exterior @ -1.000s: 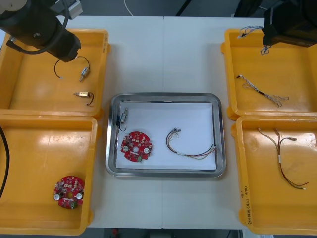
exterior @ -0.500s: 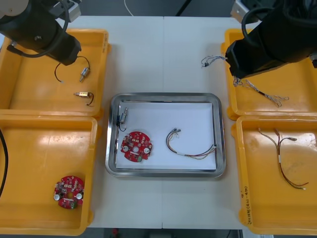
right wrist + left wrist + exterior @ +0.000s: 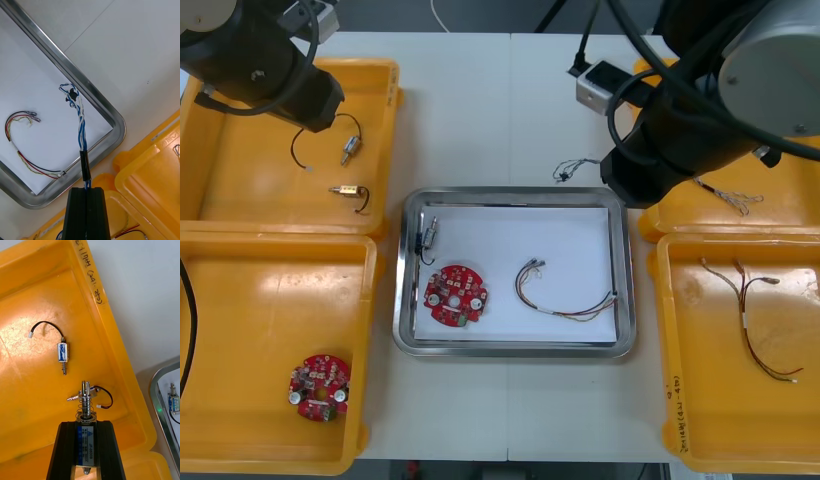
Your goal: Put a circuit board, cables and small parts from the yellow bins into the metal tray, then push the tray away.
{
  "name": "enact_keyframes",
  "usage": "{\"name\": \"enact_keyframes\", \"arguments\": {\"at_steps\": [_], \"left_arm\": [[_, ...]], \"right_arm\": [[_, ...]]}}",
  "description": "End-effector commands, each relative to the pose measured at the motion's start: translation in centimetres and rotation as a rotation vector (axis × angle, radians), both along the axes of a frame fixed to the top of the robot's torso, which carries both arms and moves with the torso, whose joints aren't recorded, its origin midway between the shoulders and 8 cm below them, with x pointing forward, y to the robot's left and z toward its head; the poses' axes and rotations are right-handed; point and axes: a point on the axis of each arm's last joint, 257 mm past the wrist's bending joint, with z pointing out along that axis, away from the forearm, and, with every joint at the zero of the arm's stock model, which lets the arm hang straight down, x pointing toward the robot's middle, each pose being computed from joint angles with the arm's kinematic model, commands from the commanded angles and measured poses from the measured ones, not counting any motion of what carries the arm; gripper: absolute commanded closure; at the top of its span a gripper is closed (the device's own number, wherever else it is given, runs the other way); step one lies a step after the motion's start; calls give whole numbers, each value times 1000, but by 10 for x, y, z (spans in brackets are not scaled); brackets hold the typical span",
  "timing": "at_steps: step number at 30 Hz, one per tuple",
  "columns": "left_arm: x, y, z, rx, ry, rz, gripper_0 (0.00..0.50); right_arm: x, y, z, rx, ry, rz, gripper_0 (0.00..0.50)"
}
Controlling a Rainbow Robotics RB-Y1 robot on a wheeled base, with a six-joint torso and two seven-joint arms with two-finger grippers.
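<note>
Right gripper (image 3: pixel 87 189) is clamped on the blue-white cable (image 3: pixel 80 123). The cable dangles above the tray (image 3: pixel 93 98) at its far right corner, about over the rim and not yet down on the liner. Step in hand looks like cable drop-off. Next move: shift further in over the white liner, clear of the red-yellow cable (image 3: pixel 565 297), then lower and open.

Left gripper (image 3: pixel 85 424) is clamped on a small part (image 3: pixel 86 405) over the far left bin (image 3: pixel 37 363), where two spare parts (image 3: pixel 62 352) lie. The tray holds a board (image 3: pixel 454 295), a second part (image 3: pixel 430 233) and the red-yellow cable. The push comes last.
</note>
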Motion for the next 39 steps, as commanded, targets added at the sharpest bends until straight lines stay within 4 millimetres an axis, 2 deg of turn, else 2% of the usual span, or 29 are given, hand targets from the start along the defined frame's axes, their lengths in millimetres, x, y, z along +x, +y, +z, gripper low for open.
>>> {"name": "enact_keyframes", "arguments": {"at_steps": [1,9,13,17,27,33,39], "left_arm": [[-5,-1,10,-37,-12,57,498],[-8,0,9,-39,-4,69,499],[-8,0,10,-41,-6,74,499],[-8,0,11,-44,-7,74,499],[-12,2,12,-47,3,79,498],[-15,1,13,-47,6,83,499],[-20,2,12,-41,18,88,499]], "right_arm": [[-6,23,-17,-124,-30,173,500],[-2,57,-44,-168,-25,385,500],[4,69,-57,-184,-41,458,500],[11,74,-74,-230,-52,533,500],[32,63,-107,-315,-27,637,500],[50,49,-114,-365,-49,609,500],[59,39,-124,-402,-51,591,500]]}}
